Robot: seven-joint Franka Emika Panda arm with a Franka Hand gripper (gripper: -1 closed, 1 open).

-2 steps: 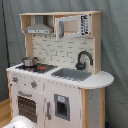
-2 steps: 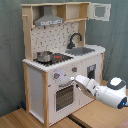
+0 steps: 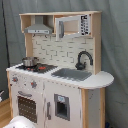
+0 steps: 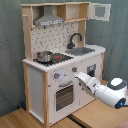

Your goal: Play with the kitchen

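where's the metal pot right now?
The metal pot sits on the stove at the kitchen's countertop, under the range hood; in the first exterior view it is left of the grey sink.

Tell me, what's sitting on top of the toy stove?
A shiny silver pot sits on the stove, beside a red burner. What is inside the pot cannot be seen, and it covers whatever lies under it.

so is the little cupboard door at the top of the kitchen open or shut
Open. In the second exterior view the upper cabinet door swings out past the kitchen's right edge; the first exterior view shows it angled outward too.
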